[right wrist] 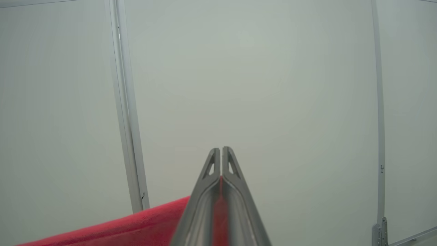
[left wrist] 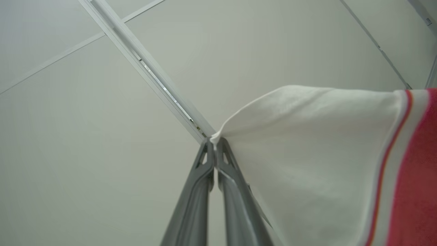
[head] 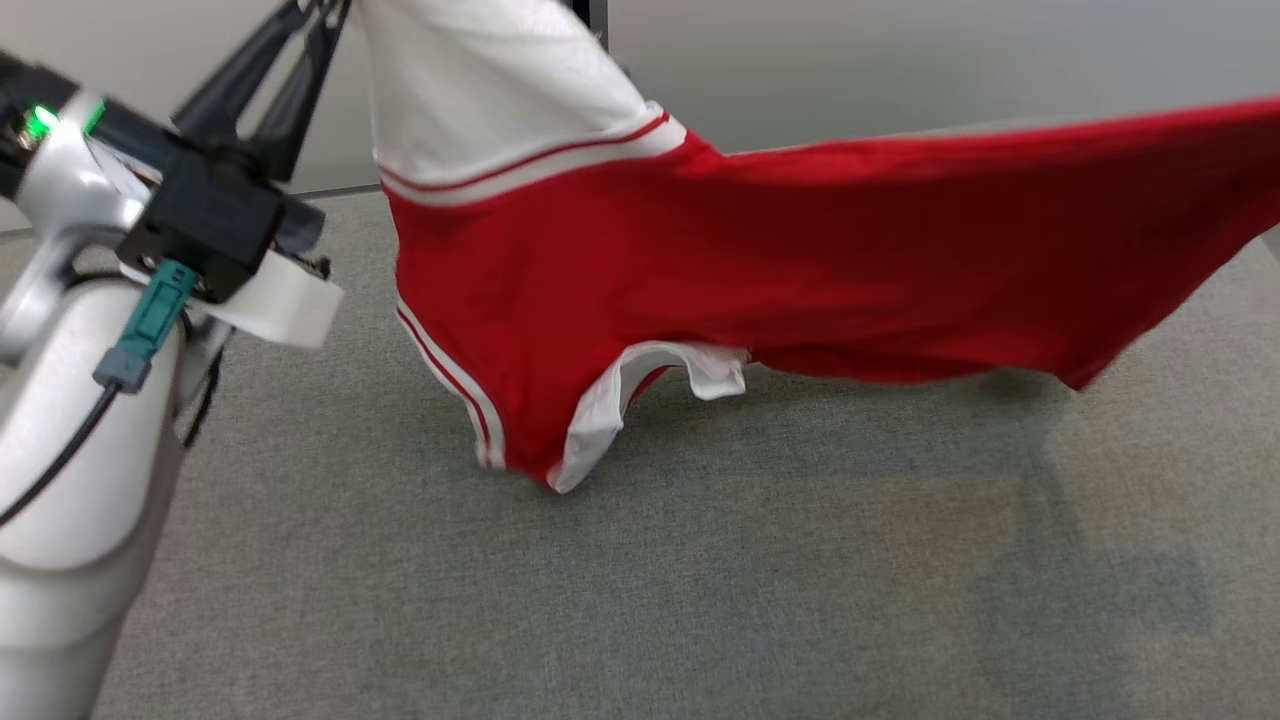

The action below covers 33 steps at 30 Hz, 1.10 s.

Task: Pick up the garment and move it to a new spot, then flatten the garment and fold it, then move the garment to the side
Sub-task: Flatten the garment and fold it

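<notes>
Currently: garment held aloft between both arms, above the bench.

Head view: the soft red-and-white knitted garment (head: 700, 260), with a white upper panel and striped red-white trim, hangs stretched from the upper left to the right edge over the grey cloth-covered bench (head: 700, 600). Whether its lowest fold touches the bench cannot be told. Left wrist view: the left jaws are together, clamped on a corner of the white part of the garment (left wrist: 307, 153). Right wrist view: the right jaws are together, with red cloth of the garment (right wrist: 119, 222) pinched between them. Handling, as judged: light, limp and prone to sag and swing. A thin pinch may slip, so grip at hems or corners and keep the span taut.
</notes>
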Available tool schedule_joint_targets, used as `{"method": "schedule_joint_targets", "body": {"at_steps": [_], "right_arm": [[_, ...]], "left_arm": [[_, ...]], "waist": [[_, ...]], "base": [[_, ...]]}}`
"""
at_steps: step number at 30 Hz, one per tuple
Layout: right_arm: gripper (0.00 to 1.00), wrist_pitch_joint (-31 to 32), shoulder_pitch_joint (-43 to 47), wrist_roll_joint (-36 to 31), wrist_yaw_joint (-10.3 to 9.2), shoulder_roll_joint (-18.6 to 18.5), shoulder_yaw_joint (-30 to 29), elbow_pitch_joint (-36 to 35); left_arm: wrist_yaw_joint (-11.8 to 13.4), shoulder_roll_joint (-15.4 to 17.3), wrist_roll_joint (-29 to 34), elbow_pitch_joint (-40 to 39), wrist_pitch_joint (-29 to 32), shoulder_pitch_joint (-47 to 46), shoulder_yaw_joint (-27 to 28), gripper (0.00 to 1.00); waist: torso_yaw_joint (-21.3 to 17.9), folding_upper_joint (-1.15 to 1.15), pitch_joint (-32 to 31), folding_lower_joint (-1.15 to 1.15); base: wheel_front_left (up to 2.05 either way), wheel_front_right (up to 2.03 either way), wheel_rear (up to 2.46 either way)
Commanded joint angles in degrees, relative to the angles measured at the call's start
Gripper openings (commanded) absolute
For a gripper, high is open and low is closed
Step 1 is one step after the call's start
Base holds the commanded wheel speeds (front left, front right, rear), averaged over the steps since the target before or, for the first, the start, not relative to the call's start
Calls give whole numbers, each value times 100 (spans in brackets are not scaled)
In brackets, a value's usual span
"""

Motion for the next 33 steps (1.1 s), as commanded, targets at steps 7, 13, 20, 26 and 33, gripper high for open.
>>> {"method": "schedule_joint_targets", "body": {"at_steps": [7,13,20,26,33], "right_arm": [[0,589,-1975,-124,0,-517,312,682],[0,484,-3663,-380,0,-424,858,2078],[0,-420,-5255,-831,-3,-91,987,3458],[0,-1286,-6235,-1412,-1,11,870,4146],[0,-1539,-6008,-1373,-1,-153,1008,4655]], "left_arm": [[-93,486,65,327,0,-1918,-738,0],[-94,768,-203,1770,2,-3848,-1791,0],[133,810,257,2777,0,-5837,-2065,0],[787,1014,336,1917,2,-6712,-1998,0],[1189,1592,-236,604,0,-5473,-2172,0]], "waist": [[90,0,320,0],[123,0,1006,0],[-42,0,1691,0],[111,0,2311,0],[543,0,2770,0]], "base": [[0,0,0],[0,0,0],[0,0,0],[0,0,0],[0,0,0]]}}
